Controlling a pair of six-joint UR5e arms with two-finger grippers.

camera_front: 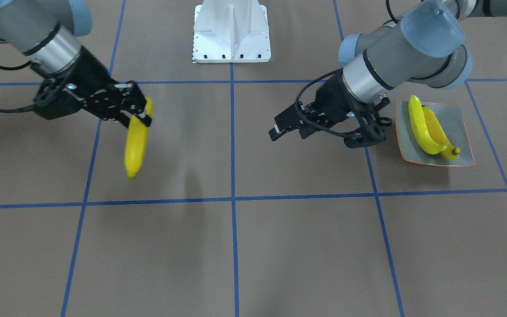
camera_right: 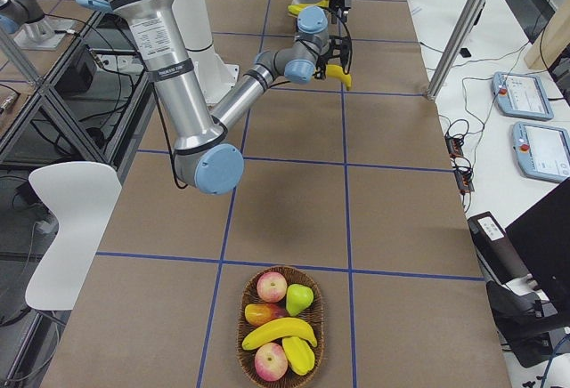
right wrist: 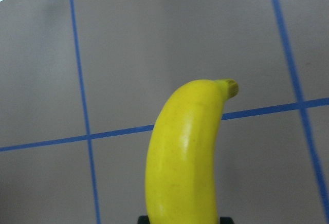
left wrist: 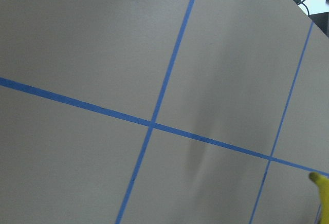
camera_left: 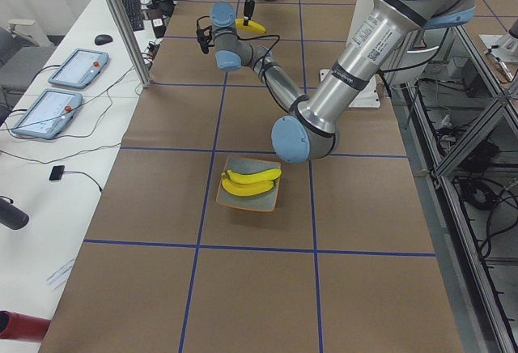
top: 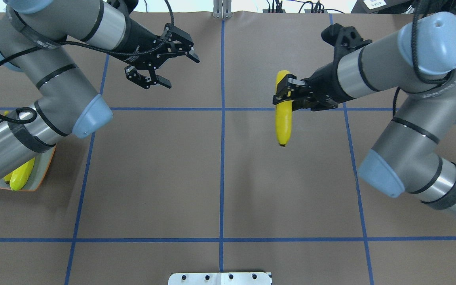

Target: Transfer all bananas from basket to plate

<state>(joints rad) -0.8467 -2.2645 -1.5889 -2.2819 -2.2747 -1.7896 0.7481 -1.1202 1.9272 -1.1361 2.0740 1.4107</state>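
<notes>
My right gripper point(top: 285, 99) is shut on the upper end of a yellow banana point(top: 283, 122) and holds it above the bare table right of centre. The banana hangs lengthwise and also shows in the front view point(camera_front: 135, 149) and the right wrist view point(right wrist: 185, 157). My left gripper point(top: 178, 71) is open and empty, in the air at the far left of centre. The grey-green plate point(camera_front: 458, 127) holds two bananas side by side, a bright one point(camera_front: 420, 125) and a more orange one point(camera_front: 440, 136). My left arm hides most of the plate point(top: 40, 176) from overhead.
The wicker basket point(camera_right: 313, 295) stands at the table's end on my right, with one banana point(camera_right: 278, 332), apples, a pear and another yellow fruit in it. The white robot base point(camera_front: 231, 33) is at the table's edge. Blue tape lines grid the brown table.
</notes>
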